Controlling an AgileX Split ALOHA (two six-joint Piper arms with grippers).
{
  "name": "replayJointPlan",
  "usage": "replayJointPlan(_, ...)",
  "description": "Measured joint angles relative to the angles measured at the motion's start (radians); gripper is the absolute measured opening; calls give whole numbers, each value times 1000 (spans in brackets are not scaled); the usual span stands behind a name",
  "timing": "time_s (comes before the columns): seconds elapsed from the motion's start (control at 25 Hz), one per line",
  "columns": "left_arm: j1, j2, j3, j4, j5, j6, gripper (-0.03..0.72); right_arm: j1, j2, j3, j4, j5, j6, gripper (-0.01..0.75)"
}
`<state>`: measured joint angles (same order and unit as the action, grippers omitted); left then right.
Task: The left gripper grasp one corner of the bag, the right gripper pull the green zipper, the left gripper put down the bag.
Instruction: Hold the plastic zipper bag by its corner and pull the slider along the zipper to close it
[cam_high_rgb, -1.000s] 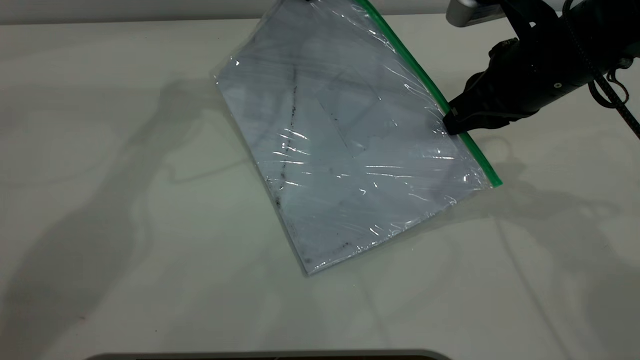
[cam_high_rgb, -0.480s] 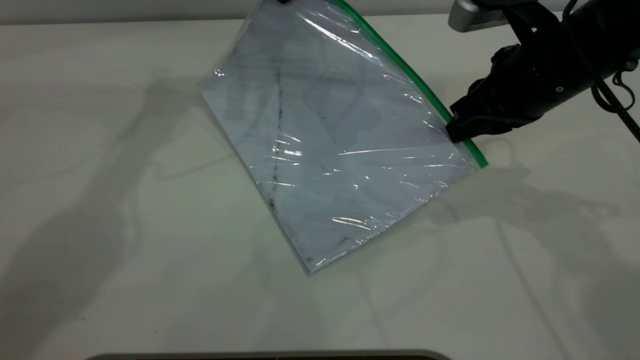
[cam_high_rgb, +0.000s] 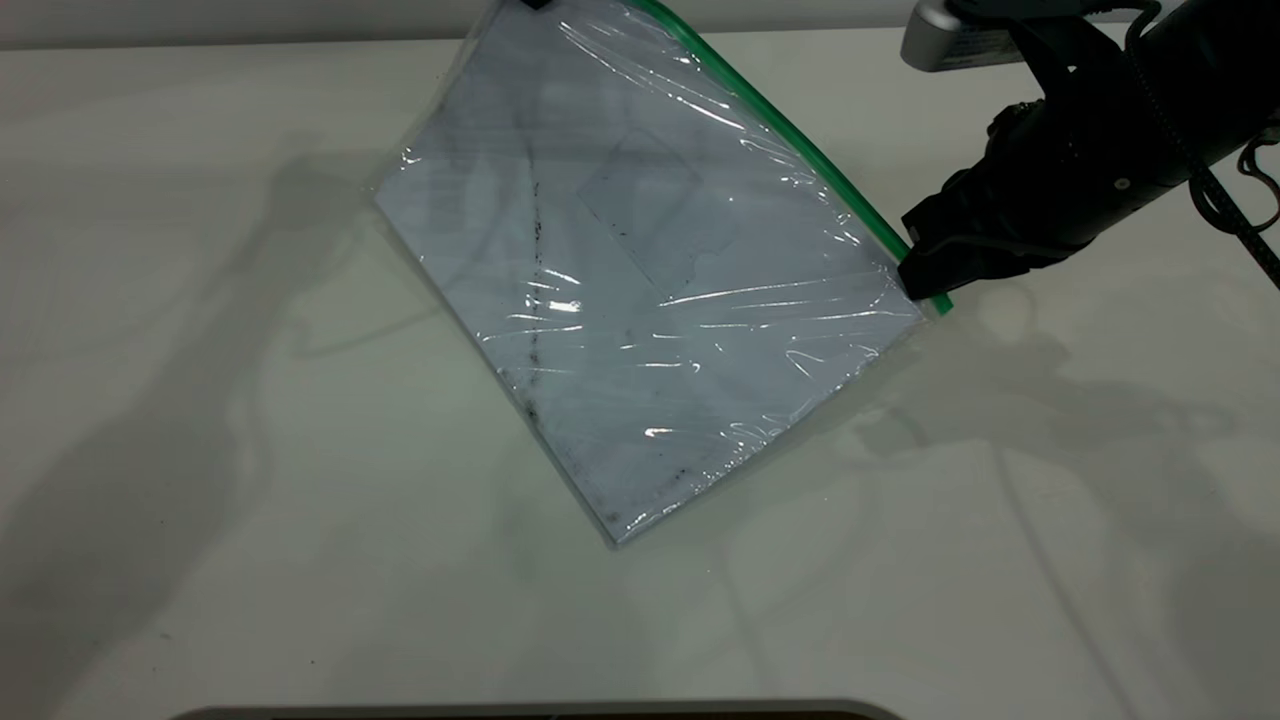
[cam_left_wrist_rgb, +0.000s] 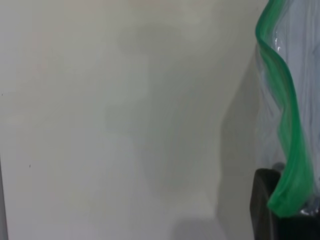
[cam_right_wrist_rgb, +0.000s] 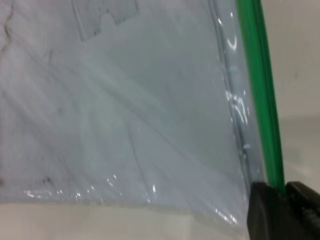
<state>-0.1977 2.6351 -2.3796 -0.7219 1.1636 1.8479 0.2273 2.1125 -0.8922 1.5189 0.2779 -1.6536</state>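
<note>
The bag (cam_high_rgb: 640, 280), a clear pouch with a white sheet inside, hangs tilted, its lowest corner touching the table (cam_high_rgb: 200, 500). The upper corner runs off the top of the exterior view, where only a black speck of the left gripper (cam_high_rgb: 535, 3) shows. In the left wrist view the left gripper (cam_left_wrist_rgb: 287, 210) is shut on the bag's corner, with the wavy green zipper (cam_left_wrist_rgb: 290, 125) rising from it. The right gripper (cam_high_rgb: 915, 275) is shut on the green zipper (cam_high_rgb: 790, 135) close to its lower end. In the right wrist view the right gripper (cam_right_wrist_rgb: 284, 200) pinches the green zipper (cam_right_wrist_rgb: 260, 90); the slider is hidden between its fingers.
A dark-edged grey object (cam_high_rgb: 540, 712) lies along the table's front edge. The table's far edge (cam_high_rgb: 200, 42) runs across the top of the exterior view. Arm shadows fall on the table to the left and right of the bag.
The right gripper has slid down the green zipper, from partway along to near its lower end. The bag has swung left and its lower right corner has risen.
</note>
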Motion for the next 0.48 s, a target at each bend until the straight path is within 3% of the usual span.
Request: replayJointPlan(0.48, 1, 0, 0, -2, 4, 1, 53, 0, 0, -1, -183, -2, 249, 71)
